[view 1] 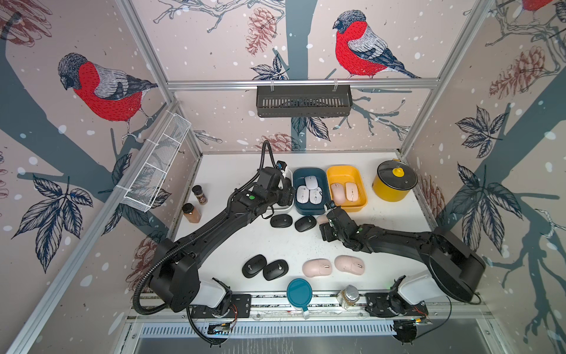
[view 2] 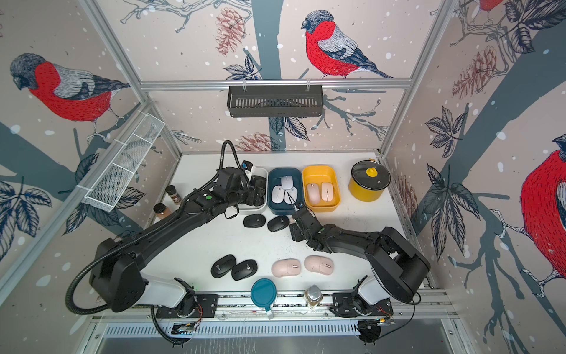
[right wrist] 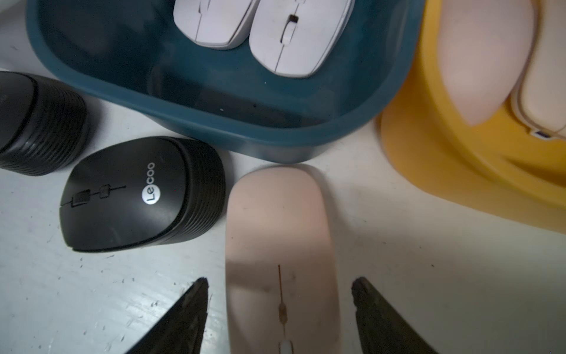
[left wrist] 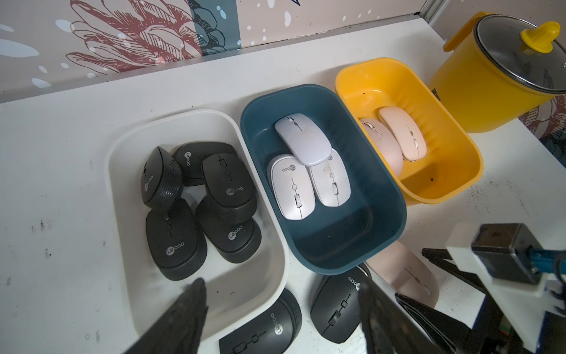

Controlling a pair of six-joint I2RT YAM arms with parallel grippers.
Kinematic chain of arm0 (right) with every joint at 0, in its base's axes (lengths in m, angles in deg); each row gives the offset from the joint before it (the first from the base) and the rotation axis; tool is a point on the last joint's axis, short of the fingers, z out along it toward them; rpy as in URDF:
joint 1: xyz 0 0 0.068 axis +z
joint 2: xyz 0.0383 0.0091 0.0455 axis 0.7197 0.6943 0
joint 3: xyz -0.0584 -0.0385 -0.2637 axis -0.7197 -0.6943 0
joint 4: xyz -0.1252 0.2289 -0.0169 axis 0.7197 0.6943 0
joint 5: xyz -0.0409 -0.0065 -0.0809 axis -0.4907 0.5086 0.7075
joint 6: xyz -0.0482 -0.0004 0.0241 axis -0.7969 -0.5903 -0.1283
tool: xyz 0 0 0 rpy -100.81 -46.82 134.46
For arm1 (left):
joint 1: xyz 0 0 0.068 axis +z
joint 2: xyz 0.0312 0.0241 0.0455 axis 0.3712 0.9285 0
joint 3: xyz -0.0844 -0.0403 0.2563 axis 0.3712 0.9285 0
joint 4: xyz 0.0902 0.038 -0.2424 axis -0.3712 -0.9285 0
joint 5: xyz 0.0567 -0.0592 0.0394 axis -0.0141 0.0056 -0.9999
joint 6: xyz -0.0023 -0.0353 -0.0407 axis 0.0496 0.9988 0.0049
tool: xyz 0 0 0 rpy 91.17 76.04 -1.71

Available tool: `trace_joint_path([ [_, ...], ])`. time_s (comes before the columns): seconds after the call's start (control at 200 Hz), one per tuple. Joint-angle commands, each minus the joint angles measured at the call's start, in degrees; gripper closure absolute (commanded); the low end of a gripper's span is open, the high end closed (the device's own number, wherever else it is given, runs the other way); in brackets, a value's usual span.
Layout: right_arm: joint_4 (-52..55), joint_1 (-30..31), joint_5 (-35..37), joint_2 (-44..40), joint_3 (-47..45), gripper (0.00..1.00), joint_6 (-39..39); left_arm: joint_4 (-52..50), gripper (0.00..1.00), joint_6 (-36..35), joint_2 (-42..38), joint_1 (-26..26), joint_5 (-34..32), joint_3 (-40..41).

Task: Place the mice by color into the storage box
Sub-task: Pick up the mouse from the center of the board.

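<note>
Three storage boxes stand in a row at the back. The white box (left wrist: 122,153) holds several black mice (left wrist: 174,242). Three white mice (left wrist: 291,190) lie in the blue box (view 1: 309,212), and two pink mice (view 1: 344,192) in the yellow box (view 1: 352,209). My left gripper (left wrist: 281,283) hangs open over the white box's near rim, above two black mice (view 1: 281,220) on the table. My right gripper (right wrist: 280,280) is open, its fingertips either side of a pink mouse (right wrist: 275,220) on the table, with gaps showing. Near the front lie two black mice (view 1: 265,268) and two pink mice (view 1: 317,267).
A yellow lidded pot (view 1: 395,180) stands right of the boxes. Two spice jars (view 1: 196,202) are at the left edge. A teal lid (view 1: 299,292) and a glass jar (view 1: 349,295) sit on the front rail. A wire basket (view 1: 156,171) hangs on the left wall.
</note>
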State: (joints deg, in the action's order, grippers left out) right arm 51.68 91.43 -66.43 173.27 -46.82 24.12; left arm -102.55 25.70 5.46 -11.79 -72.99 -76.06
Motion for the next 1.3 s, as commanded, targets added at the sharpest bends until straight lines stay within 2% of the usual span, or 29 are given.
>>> trace_joint_path([
  [0.0,-0.1,0.4,1.9,1.6,0.8,0.26,0.1,1.6,0.23,-0.6,0.0,-0.1,-0.8,0.0],
  [0.53,-1.0,0.4,3.1,5.0,2.1,0.3,0.0,1.4,0.23,-0.6,0.0,-0.2,-1.1,0.0],
  [0.775,0.5,0.9,3.9,4.5,2.3,0.4,0.3,1.6,0.23,-0.6,0.0,-0.2,-1.2,0.2],
  [1.046,4.7,3.4,4.6,-1.1,2.0,0.42,2.2,0.5,0.23,0.5,0.8,-0.6,-0.8,-1.4],
  [1.291,8.4,3.8,4.6,-11.6,-1.2,0.41,4.3,-1.0,0.23,0.1,2.8,-0.7,-1.0,-5.7],
])
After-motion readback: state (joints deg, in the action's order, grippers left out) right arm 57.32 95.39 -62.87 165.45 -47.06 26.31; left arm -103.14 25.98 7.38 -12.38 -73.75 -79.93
